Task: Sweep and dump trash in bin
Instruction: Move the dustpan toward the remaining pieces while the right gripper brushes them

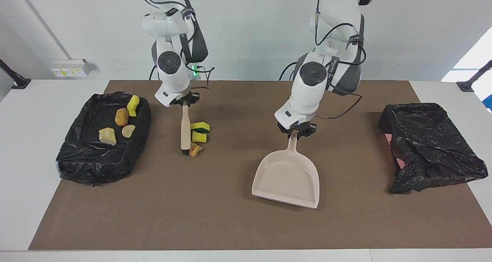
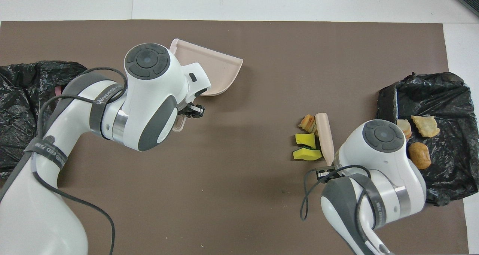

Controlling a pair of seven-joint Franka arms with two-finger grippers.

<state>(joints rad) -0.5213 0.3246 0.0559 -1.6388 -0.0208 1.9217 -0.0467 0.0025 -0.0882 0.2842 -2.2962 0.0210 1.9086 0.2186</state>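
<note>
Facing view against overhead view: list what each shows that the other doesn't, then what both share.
Only the facing view: a fourth scrap, the yellow sponge piece in the bin.

Only the overhead view: nothing extra; arms cover more there.

Both: three scraps beside the brush, the right gripper shut on the brush, and the left gripper holding the dustpan.

Between the brush (image 1: 185, 130) with its three scraps (image 1: 199, 136) and the dustpan (image 1: 287, 177) the brown mat (image 1: 230, 223) on the worktop lies open, wide enough for a gripper to pass. The lined bin (image 1: 100, 139) walls off the right arm's end, just beside the brush. A crumpled black bag (image 1: 430, 146) blocks the left arm's end, well apart from the dustpan. The mat's edge farthest from the robots is bare
</note>
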